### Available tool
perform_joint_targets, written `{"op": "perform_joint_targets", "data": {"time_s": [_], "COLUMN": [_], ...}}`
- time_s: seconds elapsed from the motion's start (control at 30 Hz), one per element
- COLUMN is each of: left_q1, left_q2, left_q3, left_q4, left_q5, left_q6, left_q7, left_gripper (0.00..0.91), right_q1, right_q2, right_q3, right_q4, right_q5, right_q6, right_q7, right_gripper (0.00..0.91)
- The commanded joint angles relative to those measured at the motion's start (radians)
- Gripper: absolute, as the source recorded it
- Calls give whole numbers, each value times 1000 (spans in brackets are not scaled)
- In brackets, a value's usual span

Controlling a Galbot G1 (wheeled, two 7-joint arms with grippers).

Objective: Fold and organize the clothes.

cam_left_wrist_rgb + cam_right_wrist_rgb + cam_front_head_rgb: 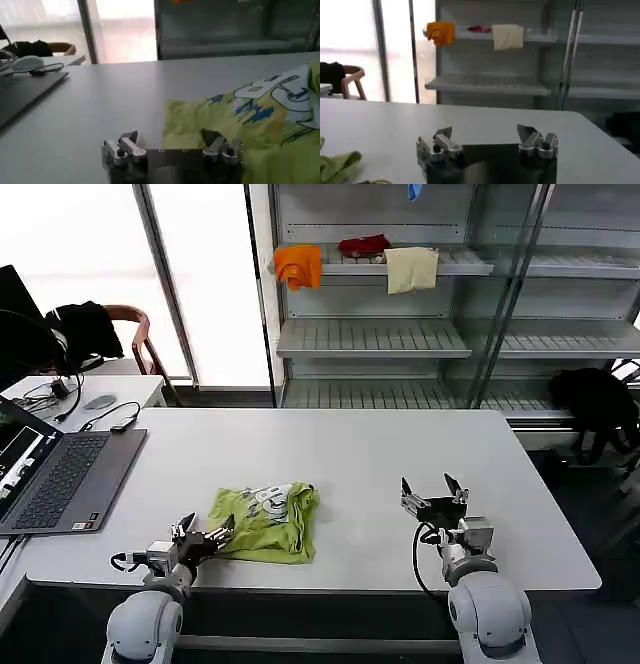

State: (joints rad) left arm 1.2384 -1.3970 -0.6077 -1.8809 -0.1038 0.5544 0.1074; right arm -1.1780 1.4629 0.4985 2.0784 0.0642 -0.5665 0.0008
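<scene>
The clothes (267,522), a lime-green T-shirt with a white and blue print, lie folded into a small bundle on the white table (330,454) near its front edge, left of centre. My left gripper (207,535) stands open low over the table at the bundle's front left corner, one finger over the cloth edge. In the left wrist view the T-shirt (260,120) spreads just beyond the open left gripper (170,141). My right gripper (432,489) is open over bare table to the right, nothing between its fingers. The right wrist view has the open right gripper (485,134) and a corner of green cloth (337,165).
An open laptop (55,474) lies on the table's left side, with cables and a mouse (100,401) on a side desk. Behind the table stands a metal shelf unit (450,334) holding orange (299,265), red (364,245) and cream (411,268) cloths. A black garment (595,399) lies at the right.
</scene>
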Motion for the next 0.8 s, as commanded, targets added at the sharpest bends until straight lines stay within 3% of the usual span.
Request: {"op": "perform_joint_targets", "data": {"time_s": [0.03, 0.17, 0.67, 0.8], "left_q1": [13, 17, 13, 10], "left_q2": [-3, -5, -10, 2], "left_q3": [1, 2, 9, -19], "left_q4": [-4, -12, -11, -23], "left_q5": [-17, -47, -112, 60], "left_q6": [4, 22, 21, -64], "left_q7": [14, 21, 3, 39], "left_gripper": [141, 30, 10, 0], "right_q1": [1, 2, -1, -1], "right_q2": [1, 0, -7, -12], "right_q3": [0, 1, 1, 1], "right_q4": [3, 5, 19, 20], "right_q5": [0, 0, 0, 1], "right_q6": [1, 1, 1, 1], "right_q7": [2, 3, 12, 13], "right_gripper": [907, 907, 907, 907]}}
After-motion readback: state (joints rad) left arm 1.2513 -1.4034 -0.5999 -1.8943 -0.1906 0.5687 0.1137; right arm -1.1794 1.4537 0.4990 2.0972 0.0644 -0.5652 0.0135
